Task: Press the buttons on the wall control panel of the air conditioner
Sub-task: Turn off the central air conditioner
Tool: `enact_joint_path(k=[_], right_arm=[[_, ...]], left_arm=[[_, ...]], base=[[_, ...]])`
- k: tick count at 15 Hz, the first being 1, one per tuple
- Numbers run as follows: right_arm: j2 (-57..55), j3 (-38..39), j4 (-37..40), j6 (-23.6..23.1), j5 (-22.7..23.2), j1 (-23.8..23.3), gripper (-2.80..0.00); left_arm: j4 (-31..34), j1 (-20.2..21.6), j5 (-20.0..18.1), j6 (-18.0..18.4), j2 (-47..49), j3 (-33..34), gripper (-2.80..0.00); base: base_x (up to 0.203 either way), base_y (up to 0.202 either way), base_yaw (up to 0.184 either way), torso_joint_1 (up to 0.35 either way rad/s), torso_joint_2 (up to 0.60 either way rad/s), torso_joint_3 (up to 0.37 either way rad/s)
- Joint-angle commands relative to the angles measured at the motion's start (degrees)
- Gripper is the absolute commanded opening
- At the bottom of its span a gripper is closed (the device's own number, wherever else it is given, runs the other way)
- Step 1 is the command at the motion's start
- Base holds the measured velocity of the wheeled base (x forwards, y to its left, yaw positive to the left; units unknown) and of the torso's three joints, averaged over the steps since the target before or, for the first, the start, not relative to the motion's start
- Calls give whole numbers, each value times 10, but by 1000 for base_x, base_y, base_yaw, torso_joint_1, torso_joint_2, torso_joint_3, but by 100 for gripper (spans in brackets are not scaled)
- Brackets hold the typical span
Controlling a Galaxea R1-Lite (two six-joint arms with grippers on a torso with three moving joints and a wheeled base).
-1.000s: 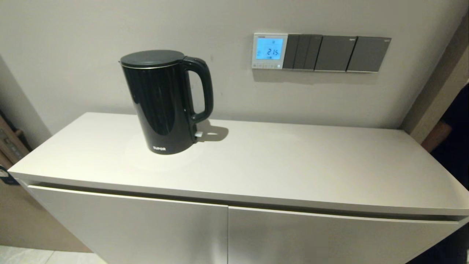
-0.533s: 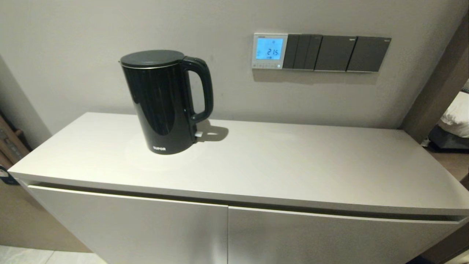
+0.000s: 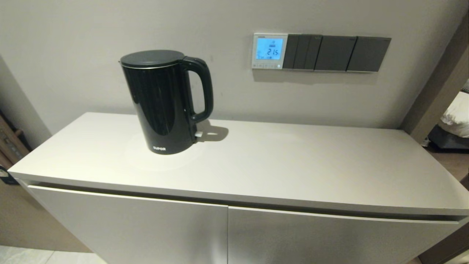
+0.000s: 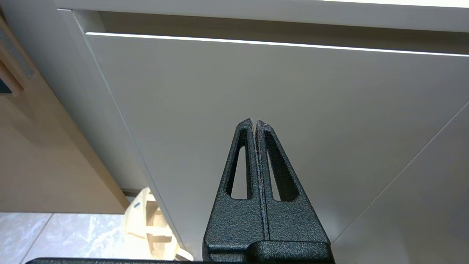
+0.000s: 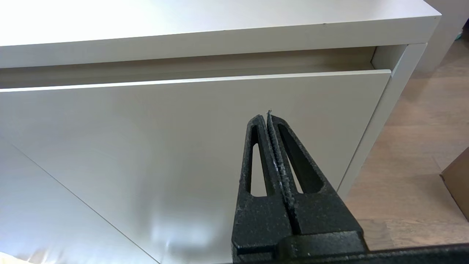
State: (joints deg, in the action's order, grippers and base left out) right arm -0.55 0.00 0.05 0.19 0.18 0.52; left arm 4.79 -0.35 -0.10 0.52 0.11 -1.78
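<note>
— Black textured jaws on the left gripper point(image 4: 255, 123) and the right gripper point(image 5: 267, 117): how do they stand?
— Both pressed together, empty, low in front of the white cabinet doors point(image 3: 128, 227), below the surface's near edge.
— And beyond?
— An electric kettle point(image 3: 165, 102) stands near the surface's point(image 3: 293, 168) far-left corner. On the wall above the far edge is the air conditioner's wall control panel point(image 3: 269, 51), screen lit blue, beside dark grey switch plates point(image 3: 337, 53).
— Handling?
— Probably rigid plastic, fixed. No grasping; I'd poke the buttons point(image 3: 267, 66) lightly with one closed tip. They're tiny and close-set.
</note>
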Motion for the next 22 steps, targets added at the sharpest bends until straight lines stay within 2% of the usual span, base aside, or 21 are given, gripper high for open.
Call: enact_joint_path(k=[1, 9, 11, 17, 19, 22], right_arm=[[-1, 1, 0, 1, 1, 0, -280], [0, -1, -1, -4, 0, 0, -280], [1, -21, 3, -8, 1, 0, -280], [-61, -159, 15, -16, 0, 0, -280], [-115, -223, 13, -18, 0, 0, -280], [-223, -357, 10, -18, 2, 0, -280]], left_arm=[[0, 0, 0, 0, 0, 0, -280], [0, 0, 0, 0, 0, 0, -280], [0, 0, 0, 0, 0, 0, -280], [0, 0, 0, 0, 0, 0, -280], [0, 0, -1, 0, 0, 0, -280], [0, 0, 0, 0, 0, 0, -280]], base=[[0, 0, 0, 0, 0, 0], [0, 0, 0, 0, 0, 0], [0, 0, 0, 0, 0, 0], [0, 0, 0, 0, 0, 0], [0, 0, 0, 0, 0, 0], [0, 0, 0, 0, 0, 0]])
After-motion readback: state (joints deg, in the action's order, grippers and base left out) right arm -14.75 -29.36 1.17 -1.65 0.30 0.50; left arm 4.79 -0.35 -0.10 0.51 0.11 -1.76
